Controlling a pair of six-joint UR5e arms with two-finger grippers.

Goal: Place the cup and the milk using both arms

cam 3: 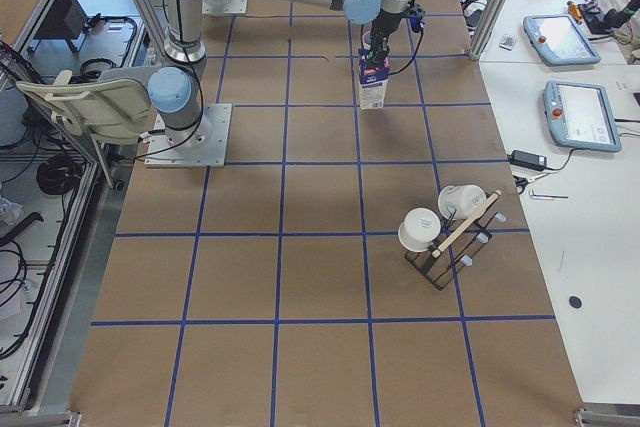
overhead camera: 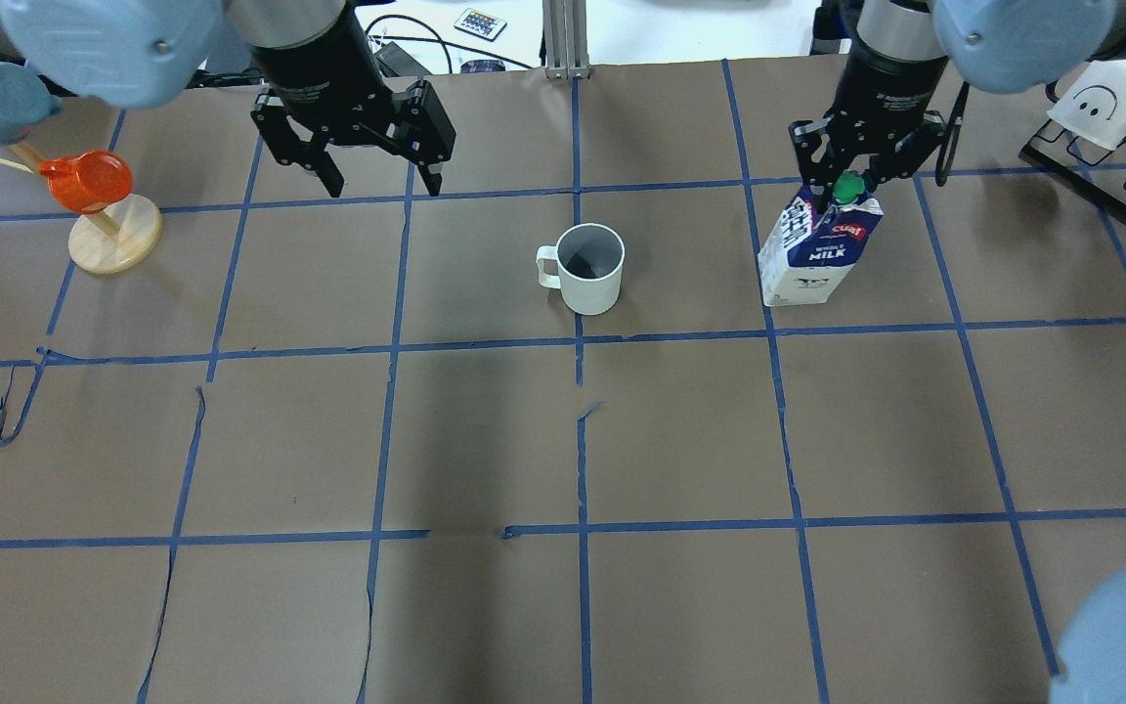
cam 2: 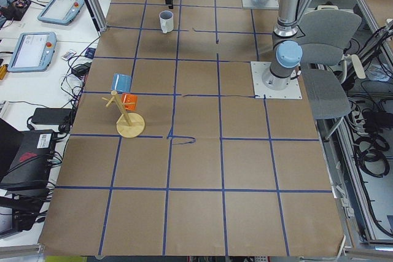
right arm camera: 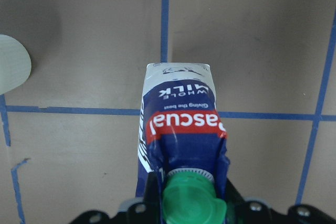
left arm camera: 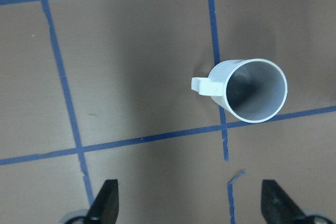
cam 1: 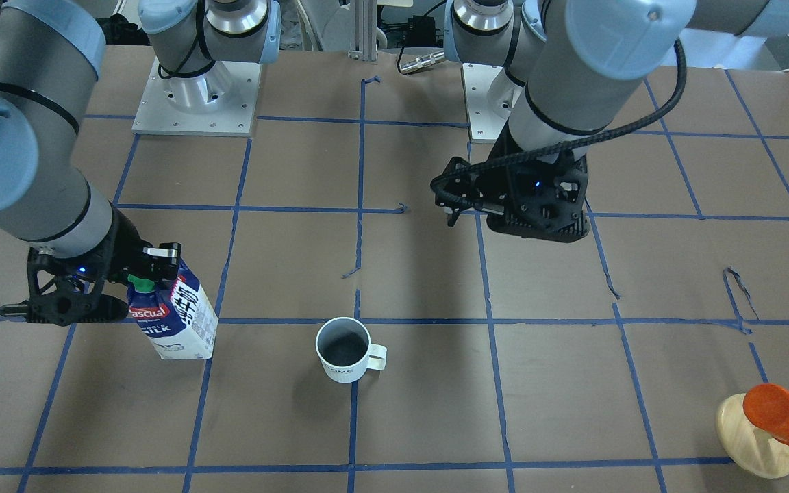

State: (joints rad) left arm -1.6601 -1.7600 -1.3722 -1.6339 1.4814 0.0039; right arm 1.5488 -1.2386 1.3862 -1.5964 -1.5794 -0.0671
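Observation:
The cup is a white mug with a dark inside that stands upright mid-table, handle toward my left side; it also shows in the front view and the left wrist view. My left gripper is open and empty, hanging above the table to the left of the cup and clear of it; its fingertips are spread wide. The milk is a blue and white carton with a green cap, to the right of the cup. My right gripper is shut on the carton's gable top from above.
A wooden mug tree with an orange and a blue cup stands at the far left. A black rack with white mugs stands at the far right. Both arm bases are on my side of the table.

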